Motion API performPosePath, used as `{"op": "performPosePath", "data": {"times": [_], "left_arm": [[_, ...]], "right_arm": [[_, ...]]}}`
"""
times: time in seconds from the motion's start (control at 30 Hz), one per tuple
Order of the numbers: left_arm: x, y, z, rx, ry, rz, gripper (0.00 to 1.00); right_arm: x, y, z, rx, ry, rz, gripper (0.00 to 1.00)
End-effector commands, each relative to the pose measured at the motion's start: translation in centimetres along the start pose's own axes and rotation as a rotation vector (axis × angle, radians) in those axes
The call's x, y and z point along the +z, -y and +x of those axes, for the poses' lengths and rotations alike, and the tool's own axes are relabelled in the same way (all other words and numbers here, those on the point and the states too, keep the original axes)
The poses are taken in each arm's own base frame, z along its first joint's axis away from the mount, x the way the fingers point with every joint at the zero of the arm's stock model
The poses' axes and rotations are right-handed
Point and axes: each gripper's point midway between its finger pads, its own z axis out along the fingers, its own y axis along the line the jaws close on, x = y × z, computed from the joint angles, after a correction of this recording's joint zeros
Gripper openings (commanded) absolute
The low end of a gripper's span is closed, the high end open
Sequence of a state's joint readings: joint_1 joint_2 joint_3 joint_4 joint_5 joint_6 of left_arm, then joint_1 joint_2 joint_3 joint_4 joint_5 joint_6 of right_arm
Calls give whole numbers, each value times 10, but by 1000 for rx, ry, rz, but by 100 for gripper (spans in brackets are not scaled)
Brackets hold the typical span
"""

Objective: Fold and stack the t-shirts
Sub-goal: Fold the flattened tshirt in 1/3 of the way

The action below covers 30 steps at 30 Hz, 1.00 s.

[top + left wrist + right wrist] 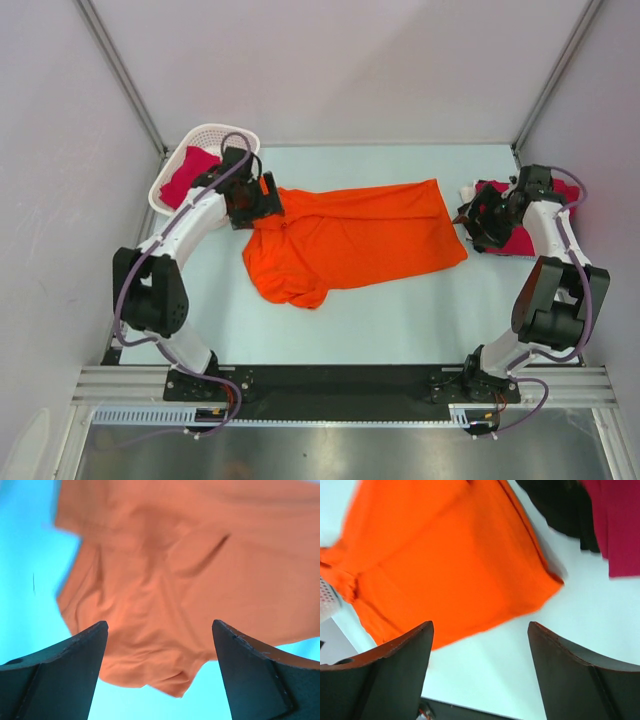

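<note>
The orange t-shirt [350, 235] lies on the desk [400, 310] stretched between the two grippers. Its long axis runs straight from the left gripper [265, 200] to the right gripper [468, 222], so each arm has one end just inward of its own fingers. The bunched sleeve end appears to point at the left gripper and the straight hem at the right. Both grippers have their jaws apart, holding nothing.

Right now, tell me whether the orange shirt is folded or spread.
Partly folded: the orange t-shirt lies across the table at full length, with its far side folded over in a strip and its sleeve end rumpled.
</note>
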<state>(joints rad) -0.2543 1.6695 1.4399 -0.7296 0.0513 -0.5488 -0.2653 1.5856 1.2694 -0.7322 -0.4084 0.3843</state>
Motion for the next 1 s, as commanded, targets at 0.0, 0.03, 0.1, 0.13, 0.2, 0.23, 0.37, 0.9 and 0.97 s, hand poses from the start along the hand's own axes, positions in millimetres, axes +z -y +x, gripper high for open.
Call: {"op": "performPosePath", "data": {"times": [0.0, 0.03, 0.1, 0.13, 0.2, 0.23, 0.37, 0.9, 0.97], "left_arm": [[35, -16, 41, 46, -108, -65, 89], [39, -13, 42, 53, -115, -66, 89], [55, -8, 42, 75, -129, -77, 89], [59, -4, 41, 79, -134, -72, 89], [73, 2, 34, 98, -131, -89, 88], [76, 0, 29, 123, -115, -117, 88], [83, 8, 5, 204, -59, -200, 89], [116, 5, 14, 260, -130, -246, 82], [124, 4, 18, 263, -148, -253, 75]], "right_arm": [[4, 5, 22, 24, -60, -10, 80], [3, 5, 23, 23, -66, -13, 80], [2, 3, 22, 15, -62, -23, 79], [0, 1, 21, 11, -59, -30, 79], [-1, -2, 19, 8, -50, -41, 79], [-2, -4, 19, 10, -52, -49, 79], [-4, -7, 18, 11, -41, -62, 78], [7, -6, 2, 31, -38, -53, 77], [10, -6, 0, 35, -38, -55, 77]]}}
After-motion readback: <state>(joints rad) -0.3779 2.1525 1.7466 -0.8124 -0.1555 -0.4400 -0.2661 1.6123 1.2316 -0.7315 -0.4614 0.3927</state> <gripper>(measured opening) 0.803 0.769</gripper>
